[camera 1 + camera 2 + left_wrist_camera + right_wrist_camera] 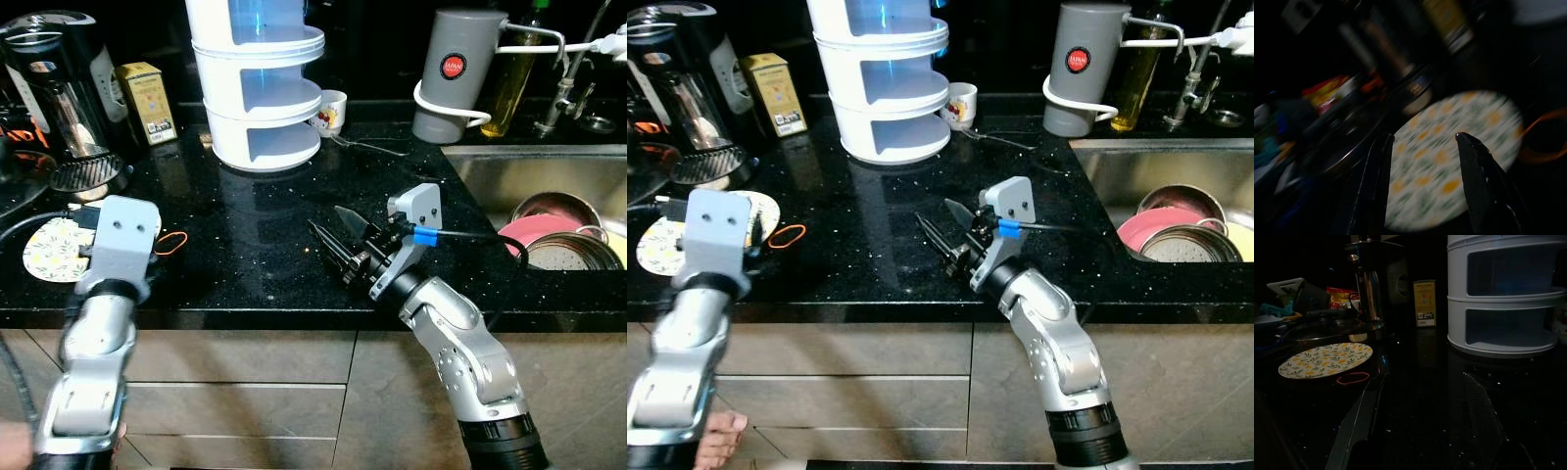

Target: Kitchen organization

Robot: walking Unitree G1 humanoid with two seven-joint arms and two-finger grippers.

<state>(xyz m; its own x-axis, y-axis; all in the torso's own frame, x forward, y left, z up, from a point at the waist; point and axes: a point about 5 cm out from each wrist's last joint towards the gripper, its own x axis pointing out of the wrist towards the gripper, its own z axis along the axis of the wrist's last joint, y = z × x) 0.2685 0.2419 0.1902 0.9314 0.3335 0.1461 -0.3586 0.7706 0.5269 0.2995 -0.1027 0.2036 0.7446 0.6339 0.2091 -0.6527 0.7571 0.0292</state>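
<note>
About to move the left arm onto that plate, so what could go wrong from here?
1. The plate lies flat on the counter, so the open left gripper may slide it rather than grip it.
2. The rubber band lies beside the plate and could get dragged or snagged.
3. The glass lid sits close behind; a push could knock it.

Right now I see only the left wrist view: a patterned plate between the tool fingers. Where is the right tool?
Observer: The right tool is open, low over the black counter, to the right of the plate.
Operator: What stands behind it?
Observer: A white tiered rack, at the back of the counter.
Operator: And further right?
Observer: A sink that holds a pink plate and metal bowls.
</note>
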